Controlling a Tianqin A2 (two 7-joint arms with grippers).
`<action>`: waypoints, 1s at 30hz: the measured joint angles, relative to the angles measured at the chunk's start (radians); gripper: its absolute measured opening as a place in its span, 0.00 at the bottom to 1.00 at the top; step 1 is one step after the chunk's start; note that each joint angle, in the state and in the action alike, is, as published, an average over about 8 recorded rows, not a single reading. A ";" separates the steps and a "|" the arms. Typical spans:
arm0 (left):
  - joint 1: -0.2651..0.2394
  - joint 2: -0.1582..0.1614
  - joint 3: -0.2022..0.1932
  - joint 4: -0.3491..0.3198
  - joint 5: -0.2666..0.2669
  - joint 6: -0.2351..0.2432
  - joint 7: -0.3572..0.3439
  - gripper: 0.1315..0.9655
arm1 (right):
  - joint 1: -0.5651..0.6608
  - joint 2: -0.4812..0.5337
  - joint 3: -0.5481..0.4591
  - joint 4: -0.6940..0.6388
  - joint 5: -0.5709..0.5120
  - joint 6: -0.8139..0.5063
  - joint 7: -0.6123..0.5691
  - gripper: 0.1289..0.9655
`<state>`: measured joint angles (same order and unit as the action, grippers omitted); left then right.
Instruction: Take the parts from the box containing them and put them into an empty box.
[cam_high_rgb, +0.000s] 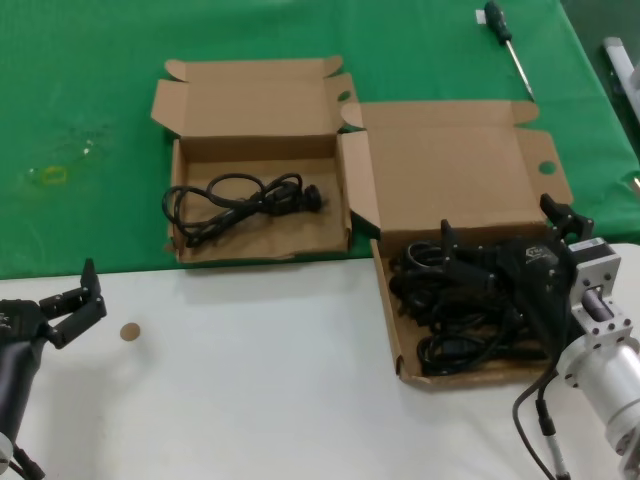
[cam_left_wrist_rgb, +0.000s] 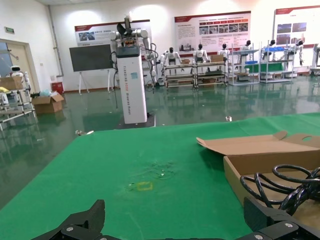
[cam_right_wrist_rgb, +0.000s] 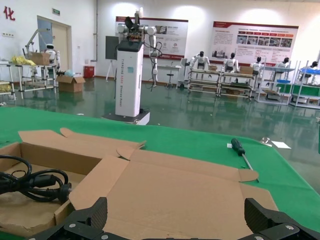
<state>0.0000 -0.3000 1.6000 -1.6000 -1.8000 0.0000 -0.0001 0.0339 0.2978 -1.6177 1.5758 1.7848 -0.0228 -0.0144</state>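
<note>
On the right side of the bench (cam_high_rgb: 260, 380), we see the wider cardboard box (cam_high_rgb: 450, 165) with its hole-punched lid tabs folded back onto the green mat (cam_high_rgb: 90, 90); a tangle of black power cords (cam_high_rgb: 460, 325) fills its tray. Our right gripper (cam_high_rgb: 505, 235) hovers low over that tangle, its jaws spread apart and clamped on nothing; the right wrist view shows the two dark fingertips (cam_right_wrist_rgb: 90, 217) wide apart above the open lid. Just beside this box, on the robot's left and slightly farther back, lies the narrower cardboard box (cam_high_rgb: 250, 100), also open, just inside the edge of the green mat. One coiled power cord (cam_high_rgb: 235, 200) with a chunky plug already rests on its floor, visible again in the left wrist view as black loops (cam_left_wrist_rgb: 285, 187) inside the tray. Our left gripper (cam_high_rgb: 75, 305) waits over the white part of the bench, well apart from both boxes, jaws open and empty, near a small round brown disc (cam_high_rgb: 130, 331). A screwdriver (cam_high_rgb: 507, 40) lies on the mat beyond the wider box.
</note>
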 joint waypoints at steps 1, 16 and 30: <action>0.000 0.000 0.000 0.000 0.000 0.000 0.000 1.00 | 0.000 0.000 0.000 0.000 0.000 0.000 0.000 1.00; 0.000 0.000 0.000 0.000 0.000 0.000 0.000 1.00 | 0.000 0.000 0.000 0.000 0.000 0.000 0.000 1.00; 0.000 0.000 0.000 0.000 0.000 0.000 0.000 1.00 | 0.000 0.000 0.000 0.000 0.000 0.000 0.000 1.00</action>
<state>0.0000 -0.3000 1.6000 -1.6000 -1.8000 0.0000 0.0000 0.0339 0.2978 -1.6177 1.5757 1.7848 -0.0228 -0.0145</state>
